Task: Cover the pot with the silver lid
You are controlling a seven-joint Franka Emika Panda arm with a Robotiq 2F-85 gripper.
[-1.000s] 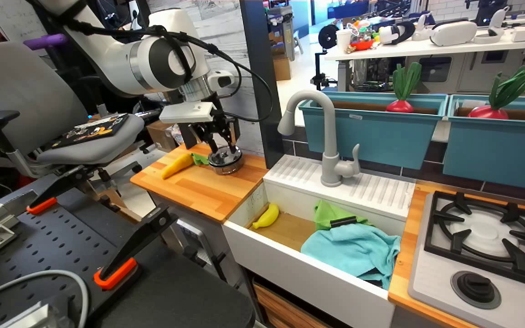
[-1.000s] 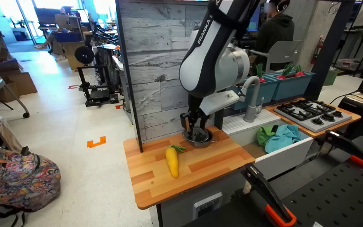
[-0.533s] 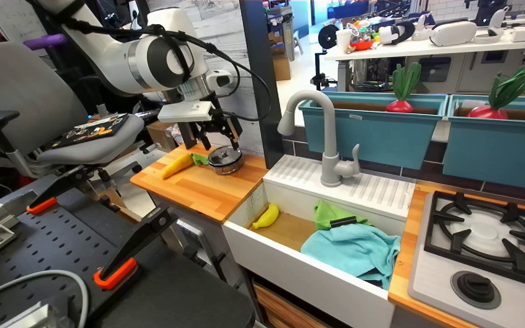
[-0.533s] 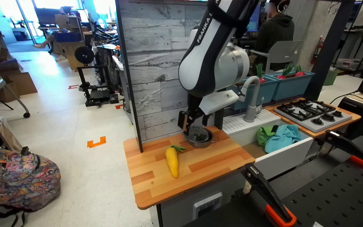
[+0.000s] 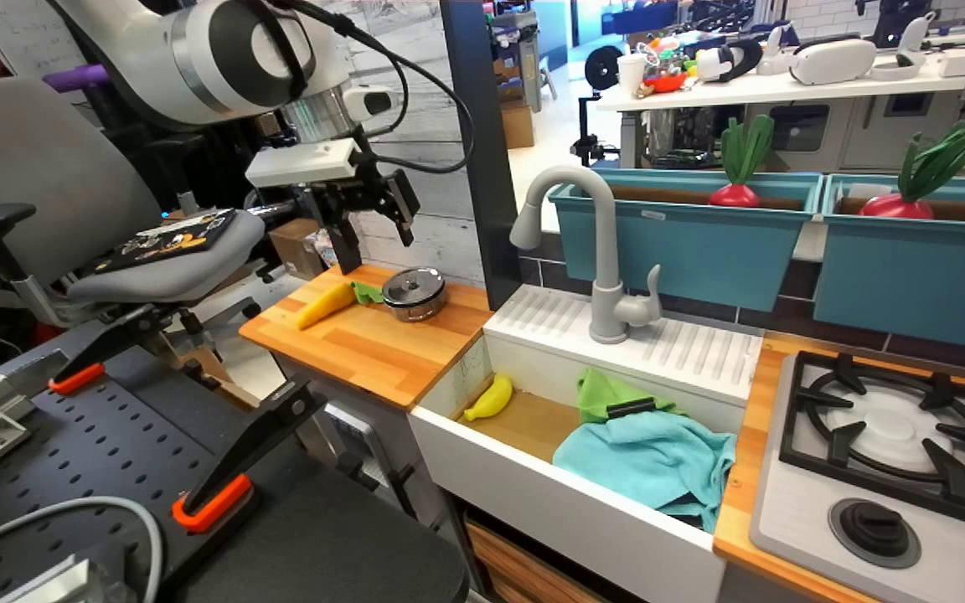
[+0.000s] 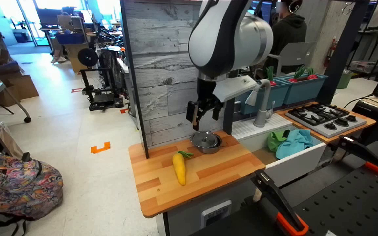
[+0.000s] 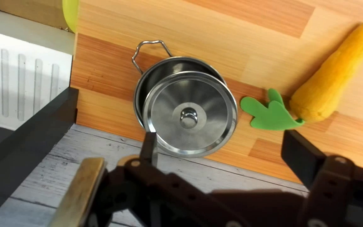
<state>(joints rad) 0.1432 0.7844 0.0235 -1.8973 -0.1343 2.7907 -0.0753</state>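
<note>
The silver lid (image 7: 190, 135) rests off-centre on the silver pot (image 7: 151, 77). In the wrist view a dark crescent of the pot's inside shows on the side of its wire handle, and the lid overhangs the opposite rim. Pot (image 5: 417, 314) and lid (image 5: 413, 286) stand at the back of the wooden counter in an exterior view; the lid (image 6: 204, 139) also sits off to one side of the pot (image 6: 210, 151) in an exterior view. My gripper (image 7: 219, 135) is open and empty. Its fingers (image 5: 379, 255) hang apart above the lid, touching nothing (image 6: 205, 124).
A yellow carrot-shaped toy (image 6: 179, 167) with a green top lies beside the pot on the wooden counter (image 6: 208, 177). A grey wood-look wall (image 6: 167, 108) stands right behind the pot. The sink holds a banana (image 5: 491, 397) and cloths (image 5: 650, 456); a faucet (image 5: 608, 243) rises behind.
A second ago my gripper's fingers were down at the lid's knob. They have spread apart, let go, and risen clear above the lid. The lid stays on the pot.
</note>
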